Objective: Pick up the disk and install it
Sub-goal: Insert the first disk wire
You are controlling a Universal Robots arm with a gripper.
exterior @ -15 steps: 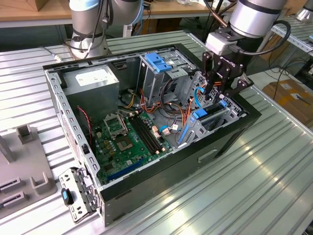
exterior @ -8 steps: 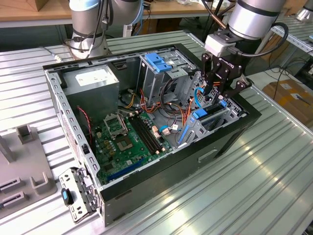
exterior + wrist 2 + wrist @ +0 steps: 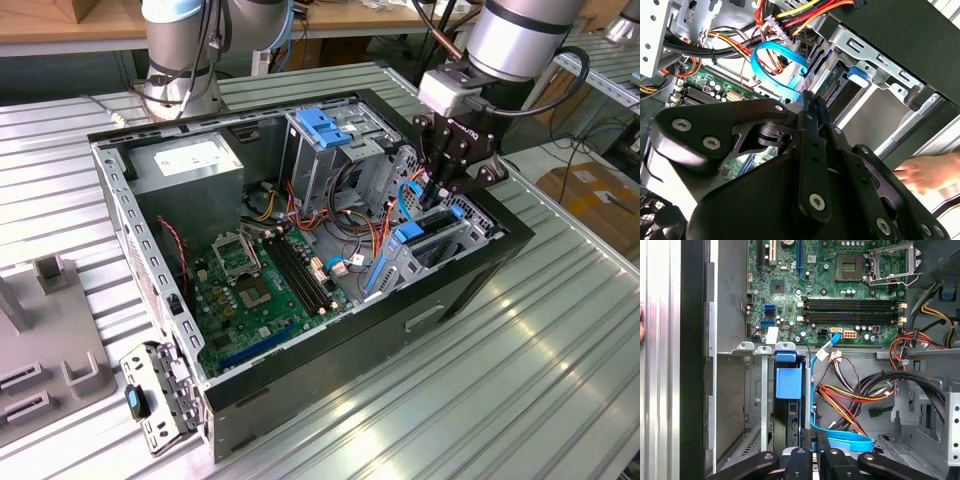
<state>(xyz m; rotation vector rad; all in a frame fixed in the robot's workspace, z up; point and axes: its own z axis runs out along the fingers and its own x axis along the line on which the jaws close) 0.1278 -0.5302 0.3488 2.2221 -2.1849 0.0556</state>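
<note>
The disk [image 3: 428,243] stands on edge in the drive bay at the front corner of the open computer case [image 3: 330,360], on the exterior view's right, its blue side rails [image 3: 383,268] showing. In the first wrist view its blue rail end [image 3: 789,382] sits in the bay slot, and in the second wrist view a blue tab [image 3: 857,74] marks it. My gripper [image 3: 437,195] hangs just above the disk's rear end with its fingers [image 3: 812,107] pressed together and nothing seen between them. The fingertips [image 3: 802,452] are next to a light blue flat cable [image 3: 840,441].
Bundles of orange, red and black wires [image 3: 850,395] and the flat cable [image 3: 405,200] crowd the space beside the bay. A grey cage with a blue latch [image 3: 322,125], the power-supply box [image 3: 190,165] and the motherboard [image 3: 260,290] fill the case. A person's hand [image 3: 927,172] rests outside the case wall.
</note>
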